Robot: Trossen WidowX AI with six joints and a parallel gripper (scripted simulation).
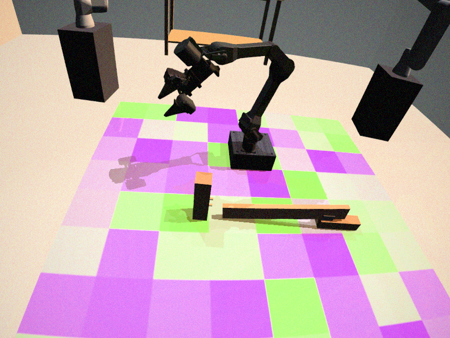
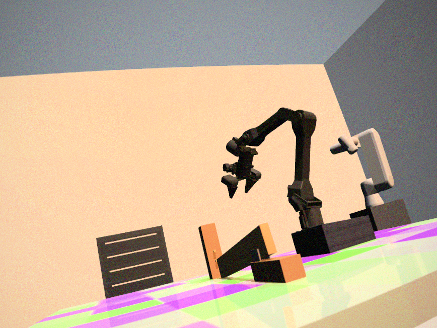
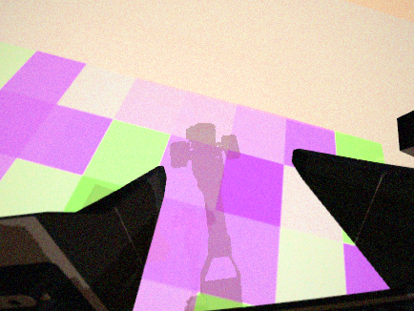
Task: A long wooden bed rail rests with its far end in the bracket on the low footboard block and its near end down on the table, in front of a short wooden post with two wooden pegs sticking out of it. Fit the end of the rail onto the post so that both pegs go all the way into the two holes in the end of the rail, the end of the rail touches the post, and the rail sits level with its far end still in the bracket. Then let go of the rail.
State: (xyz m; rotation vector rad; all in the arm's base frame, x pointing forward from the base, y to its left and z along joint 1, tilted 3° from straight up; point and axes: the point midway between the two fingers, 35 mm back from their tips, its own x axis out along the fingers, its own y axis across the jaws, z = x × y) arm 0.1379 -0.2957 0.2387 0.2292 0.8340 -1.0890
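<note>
The long wooden rail [image 1: 283, 208] [image 2: 240, 252] lies with its far end in the bracket [image 1: 329, 217] on the low footboard block [image 1: 345, 222] [image 2: 277, 268]. Its near end rests down on the checkered mat [image 1: 203, 254], a short gap from the upright post [image 1: 202, 196] [image 2: 210, 247]. Two small pegs [image 1: 210, 201] [image 2: 214, 255] stick out of the post toward the rail. My gripper [image 1: 163, 106] [image 2: 239, 194] [image 3: 228, 159] is open and empty. It hangs high above the mat, behind and left of the post, pointing down at bare tiles.
The arm's dark base [image 1: 251, 154] [image 2: 332, 238] stands just behind the rail. Two black pedestals [image 1: 88, 59] [image 1: 385, 101] with other arms stand at the back corners. A wooden frame [image 1: 214, 36] is at the far back. A dark slatted panel [image 2: 134, 261] stands beyond the table.
</note>
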